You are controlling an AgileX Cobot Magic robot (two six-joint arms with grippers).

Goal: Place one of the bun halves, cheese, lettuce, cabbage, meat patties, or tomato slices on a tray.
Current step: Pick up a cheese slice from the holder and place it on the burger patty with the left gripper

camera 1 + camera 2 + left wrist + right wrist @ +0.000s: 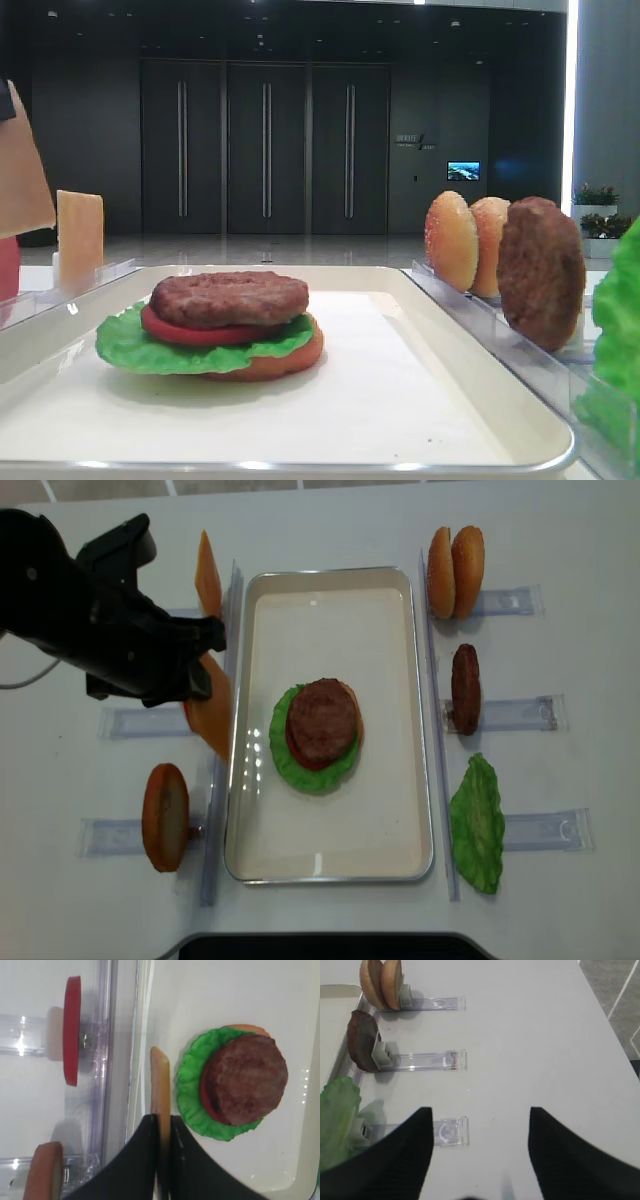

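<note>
Cheese (160, 1085) clamped in left pincer (161, 1125), wall sign possibly unreadable

Bottom bun (285, 362) mostly hidden under lettuce (135, 345)

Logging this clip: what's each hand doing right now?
Left hand: closed on a cheese slice, held beside the tray.
Right hand: open, holding nothing.

Glossy metal tray (415, 710), rough grainy patty (323, 718), ruffled lettuce (285, 760)
</note>
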